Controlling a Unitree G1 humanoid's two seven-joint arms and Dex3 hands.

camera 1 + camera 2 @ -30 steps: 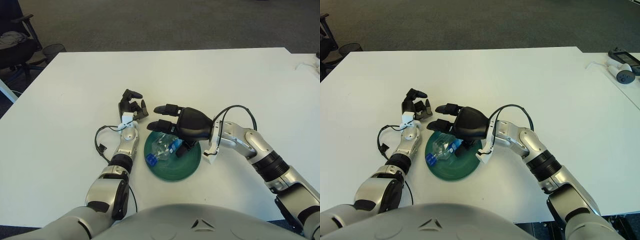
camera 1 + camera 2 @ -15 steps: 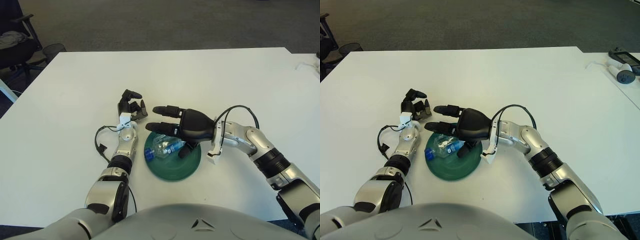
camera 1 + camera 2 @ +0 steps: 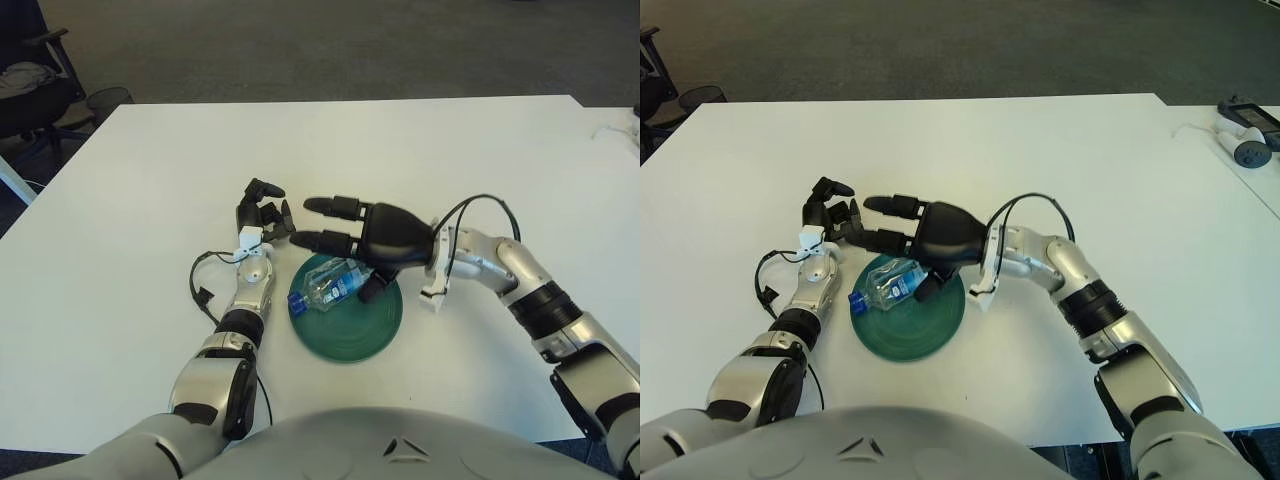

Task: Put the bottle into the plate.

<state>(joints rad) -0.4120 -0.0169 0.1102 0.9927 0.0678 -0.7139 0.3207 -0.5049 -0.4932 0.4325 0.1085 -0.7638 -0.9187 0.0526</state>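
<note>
A clear plastic bottle (image 3: 327, 287) with a blue cap and label lies on its side in the dark green plate (image 3: 372, 330). Its cap end reaches the plate's left rim. My right hand (image 3: 345, 240) hovers over the plate's far edge, its black fingers spread and stretched to the left. Its thumb (image 3: 369, 291) hangs down beside the bottle's base, and nothing is grasped. My left hand (image 3: 262, 212) shows just beyond the plate's upper left, fingers curled and empty.
The white table (image 3: 150, 160) stretches wide on all sides. A black cable (image 3: 200, 285) loops off my left forearm. A grey device with a white cord (image 3: 1246, 140) lies at the table's far right. An office chair (image 3: 25, 85) stands off the far left corner.
My right hand has lifted off the bottle and drawn back toward the plate's far edge. The bottle stays in the plate, shifted slightly toward the left rim. The left hand has barely moved.
</note>
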